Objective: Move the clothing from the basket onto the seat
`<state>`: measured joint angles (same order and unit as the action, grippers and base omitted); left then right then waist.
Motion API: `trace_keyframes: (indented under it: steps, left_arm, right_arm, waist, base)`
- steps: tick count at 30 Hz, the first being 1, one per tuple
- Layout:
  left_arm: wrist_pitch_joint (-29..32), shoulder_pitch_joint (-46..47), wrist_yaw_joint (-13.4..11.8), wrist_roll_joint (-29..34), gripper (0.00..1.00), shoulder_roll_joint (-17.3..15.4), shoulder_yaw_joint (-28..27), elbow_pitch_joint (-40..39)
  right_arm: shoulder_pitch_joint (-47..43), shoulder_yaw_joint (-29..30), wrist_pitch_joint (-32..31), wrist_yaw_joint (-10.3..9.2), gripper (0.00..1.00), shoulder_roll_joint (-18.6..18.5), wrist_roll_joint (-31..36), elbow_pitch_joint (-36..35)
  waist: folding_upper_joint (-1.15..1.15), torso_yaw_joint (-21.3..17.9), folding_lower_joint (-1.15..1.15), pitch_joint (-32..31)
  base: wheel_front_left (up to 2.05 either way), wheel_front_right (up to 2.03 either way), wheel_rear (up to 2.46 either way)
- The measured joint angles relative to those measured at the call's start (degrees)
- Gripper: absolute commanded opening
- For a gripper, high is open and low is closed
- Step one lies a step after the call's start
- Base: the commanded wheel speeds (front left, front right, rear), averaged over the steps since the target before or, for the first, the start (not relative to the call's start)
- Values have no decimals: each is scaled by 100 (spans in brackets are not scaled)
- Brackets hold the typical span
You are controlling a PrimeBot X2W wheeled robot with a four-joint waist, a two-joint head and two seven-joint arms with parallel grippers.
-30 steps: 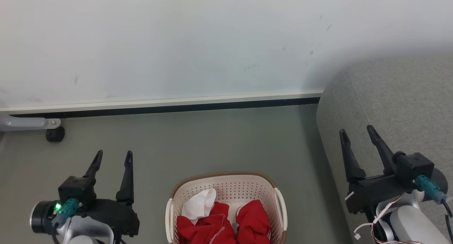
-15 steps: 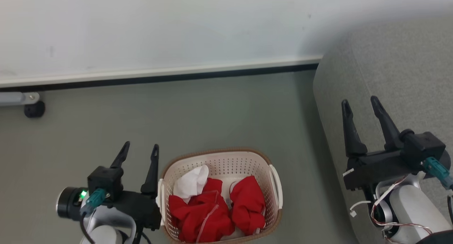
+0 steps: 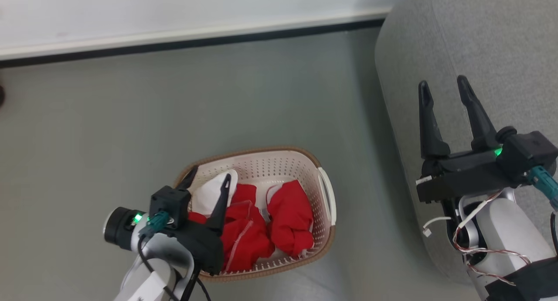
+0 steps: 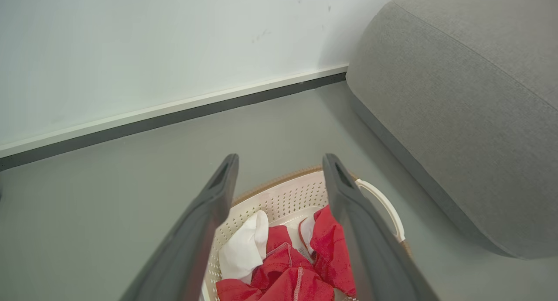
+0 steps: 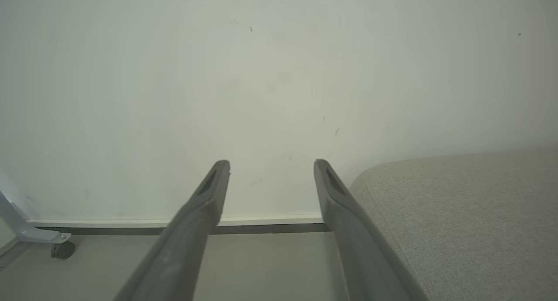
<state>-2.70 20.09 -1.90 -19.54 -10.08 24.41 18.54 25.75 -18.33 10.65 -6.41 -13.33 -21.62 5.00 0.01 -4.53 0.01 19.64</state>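
The cream basket point(image 3: 324, 192) point(image 4: 379, 203) with a brown rim stands on the grey floor and holds the clothing: crumpled red pieces point(image 3: 290, 216) point(image 4: 283, 281) and a white piece point(image 3: 205, 196) point(image 4: 242, 248). My left gripper point(image 3: 209, 176) point(image 4: 281, 161) hangs open over the basket's left side, its fingers above the white piece, holding nothing. The light grey seat point(image 3: 479, 43) point(image 4: 457, 96) point(image 5: 457, 222) rises at the right. My right gripper point(image 3: 442, 87) point(image 5: 270, 165) stands open and empty in front of the seat's side, pointing toward the wall.
A white wall with a pale and dark baseboard point(image 3: 196, 35) point(image 4: 174, 113) runs along the back. A grey frame leg with a small caster point(image 5: 61, 248) stands at the left by the wall. Bare grey floor point(image 3: 130, 118) lies around the basket.
The head camera has tilted down, so the whole picture slid up. My left gripper moved right from beside the basket to over its left side. The right gripper stays open by the seat.
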Motion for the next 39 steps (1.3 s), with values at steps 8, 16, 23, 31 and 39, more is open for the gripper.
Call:
trace_keyframes:
  steps: [8,16,23,31,39]
  left_arm:
    - [198,359,307,101,100,130,300,560]
    - [466,620,559,124,100,162,483,1148]
    - [682,845,702,92,100,301,579,1593]
    - [824,1139,754,68,100,316,611,2018]
    - [892,1484,800,-163,100,339,515,2432]
  right_arm:
    - [300,4,4,-14,100,101,44,-103]
    - [496,0,56,-21,100,265,47,-146]
    - [566,3,111,-22,100,368,67,-200]
    - [670,-1,167,-22,100,478,74,-227]
    - [679,-22,207,-22,100,580,74,-224]
  waist:
    - [0,-255,-1,504]
    - [0,-537,-1,955]
    - [0,-782,-1,1308]
    - [1,-1040,-1,1663]
    - [0,-1249,0,1955]
  base:
    - [0,0,0]
    - [0,0,0]
    - [0,0,0]
    - [0,0,0]
    - [0,0,0]
